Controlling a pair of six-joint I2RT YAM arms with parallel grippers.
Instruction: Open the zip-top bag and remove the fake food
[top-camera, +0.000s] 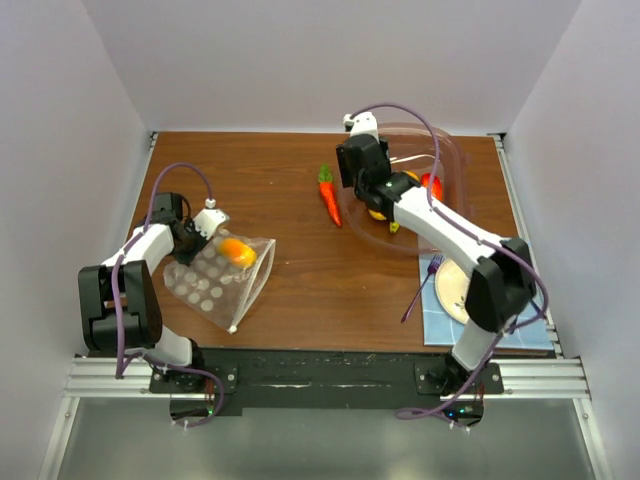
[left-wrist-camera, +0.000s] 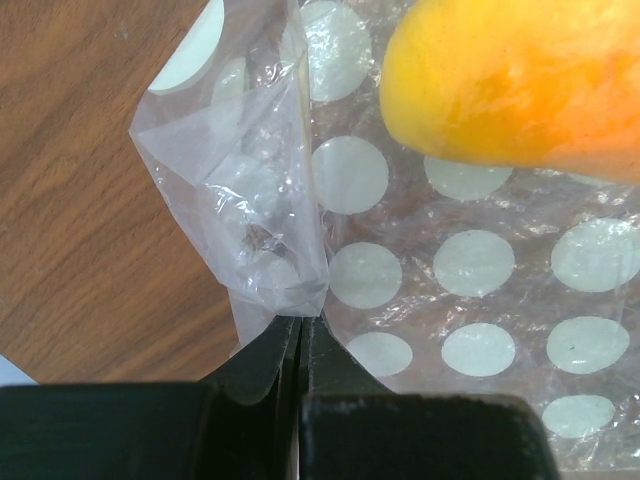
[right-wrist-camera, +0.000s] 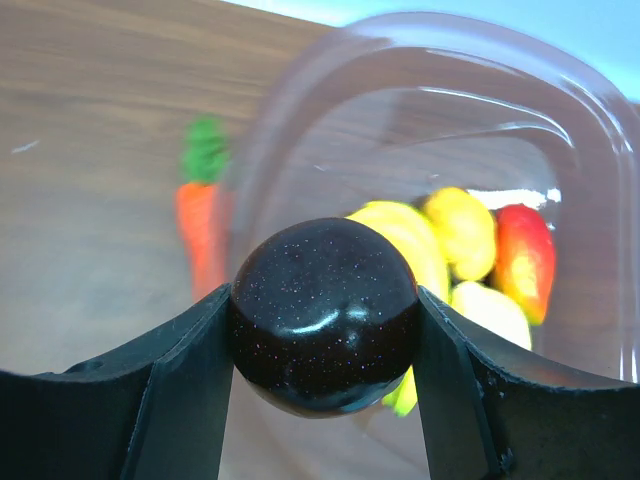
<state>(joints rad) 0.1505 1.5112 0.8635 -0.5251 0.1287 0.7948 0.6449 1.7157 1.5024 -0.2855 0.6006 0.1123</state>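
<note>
The polka-dot zip-top bag (top-camera: 215, 280) lies at the left of the table with an orange-yellow toy fruit (top-camera: 237, 251) inside, close up in the left wrist view (left-wrist-camera: 520, 80). My left gripper (top-camera: 200, 232) is shut on a bunched fold of the bag (left-wrist-camera: 270, 240). My right gripper (top-camera: 372, 190) is shut on a dark glossy purple-black round toy fruit (right-wrist-camera: 322, 315), held over the left rim of the clear bowl (top-camera: 450, 160). The bowl holds yellow (right-wrist-camera: 460, 230) and red (right-wrist-camera: 525, 260) toy pieces. A toy carrot (top-camera: 328, 195) lies on the table left of the bowl.
At the right front, a plate (top-camera: 450, 290) with a purple fork (top-camera: 422, 285) sits on a blue cloth (top-camera: 500, 325). White walls enclose the table on three sides.
</note>
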